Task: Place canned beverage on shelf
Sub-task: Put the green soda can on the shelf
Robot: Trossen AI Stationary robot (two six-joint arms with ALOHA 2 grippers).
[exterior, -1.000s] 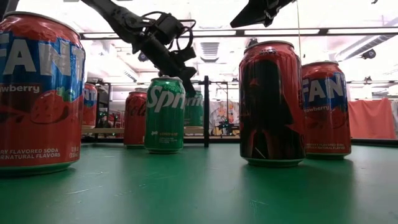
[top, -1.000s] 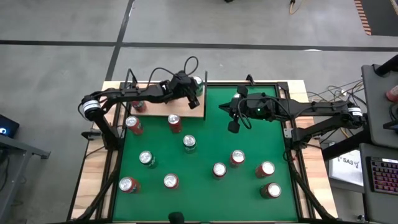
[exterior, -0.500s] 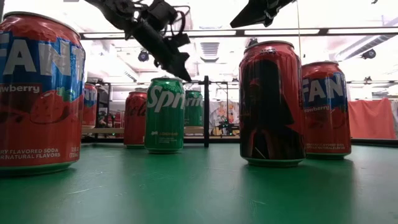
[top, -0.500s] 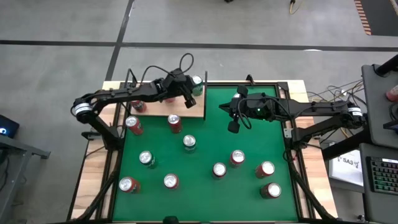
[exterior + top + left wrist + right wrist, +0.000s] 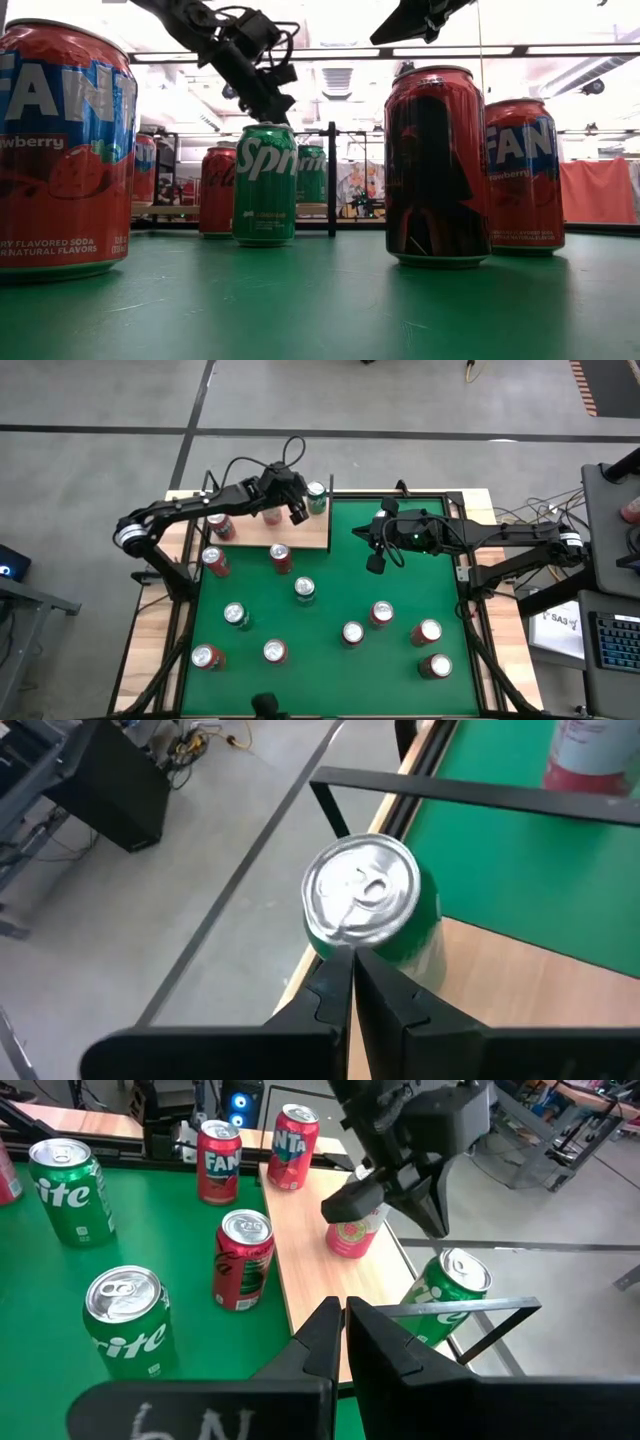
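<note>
A green canned beverage stands upright on its base at the far right corner of the shelf, a pale wood panel at the table's far left. My left gripper hangs shut above the shelf, just left of that can and higher than its top. Its tips are clear of the can. A pink can and a red can also stand on the shelf. My right gripper waits shut, high over the green felt at the far middle.
Several cans stand on the green felt, among them a red one at the shelf's near edge and a green one. A thin black rod frame runs round the shelf's corner beside the green can. Its upright rises there.
My left gripper, shut throughout, has risen and drawn back from the green can toward the table's far left. The can stays upright at the shelf's corner.
</note>
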